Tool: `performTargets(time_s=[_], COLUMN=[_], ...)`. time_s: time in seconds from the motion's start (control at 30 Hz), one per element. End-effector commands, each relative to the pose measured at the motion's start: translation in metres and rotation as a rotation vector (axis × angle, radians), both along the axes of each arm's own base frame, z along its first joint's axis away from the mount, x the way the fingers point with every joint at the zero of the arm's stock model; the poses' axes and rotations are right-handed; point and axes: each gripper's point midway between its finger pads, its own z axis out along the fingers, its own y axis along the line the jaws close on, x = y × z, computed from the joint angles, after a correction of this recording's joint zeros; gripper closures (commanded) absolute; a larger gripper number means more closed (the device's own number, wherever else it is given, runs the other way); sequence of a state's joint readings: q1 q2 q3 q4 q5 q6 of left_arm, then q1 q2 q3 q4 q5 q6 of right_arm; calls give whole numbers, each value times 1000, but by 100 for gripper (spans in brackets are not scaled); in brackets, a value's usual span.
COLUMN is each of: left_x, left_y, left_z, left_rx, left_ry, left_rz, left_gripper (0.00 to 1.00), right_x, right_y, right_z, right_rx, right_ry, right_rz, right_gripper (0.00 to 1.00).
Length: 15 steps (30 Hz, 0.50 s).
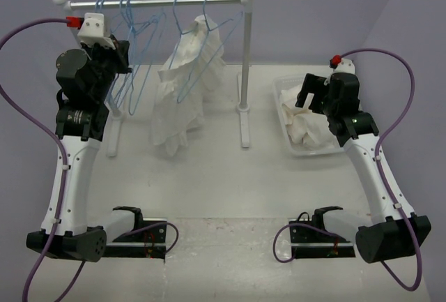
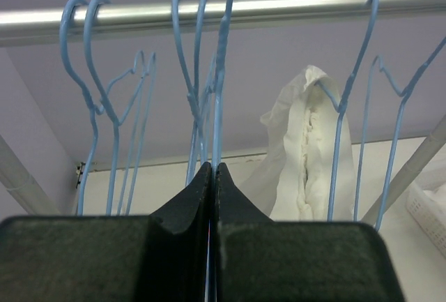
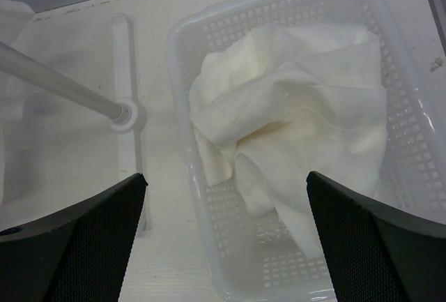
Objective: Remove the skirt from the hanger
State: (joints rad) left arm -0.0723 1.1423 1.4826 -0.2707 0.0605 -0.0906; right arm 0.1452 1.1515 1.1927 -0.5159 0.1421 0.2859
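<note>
My left pincer [image 2: 211, 171] is pressed shut on the thin wire of an empty blue hanger [image 2: 220, 72]. The wire rises from between my fingertips at the centre of the left wrist view and crosses in front of the rail [image 2: 293, 5] near the top edge. The spare hangers [image 2: 90, 72] hook over the rail at upper left. Right of centre, the skirt [image 2: 296, 148] hangs from the rail on a second hanger [image 2: 359, 58], with a ruffled edge showing. From overhead it sits at upper centre, clear of both pincers. My right pincer [image 3: 224, 176] is spread wide and holds nothing. It hovers over the clear basket [image 3: 265, 23], which fills the right of that wrist view and has crumpled white cloth [image 3: 300, 121] inside.
</note>
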Motion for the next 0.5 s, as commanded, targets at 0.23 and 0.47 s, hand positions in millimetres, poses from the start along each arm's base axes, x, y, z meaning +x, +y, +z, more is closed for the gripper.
performTargets(time_s=[0.23,0.47], left_x=[-3,22], left_y=[-33,-37], left_z=[16,-11], left_rx=[-27,-66], left_ry=[-65,12], left_rz=[-163,-125], left_gripper=[100,100], right_x=[0,0], right_y=[-2,-4], right_z=[11,8], right_rx=[-17,-23], right_ry=[-36,-25], right_rz=[-5,-13], right_gripper=[1,1])
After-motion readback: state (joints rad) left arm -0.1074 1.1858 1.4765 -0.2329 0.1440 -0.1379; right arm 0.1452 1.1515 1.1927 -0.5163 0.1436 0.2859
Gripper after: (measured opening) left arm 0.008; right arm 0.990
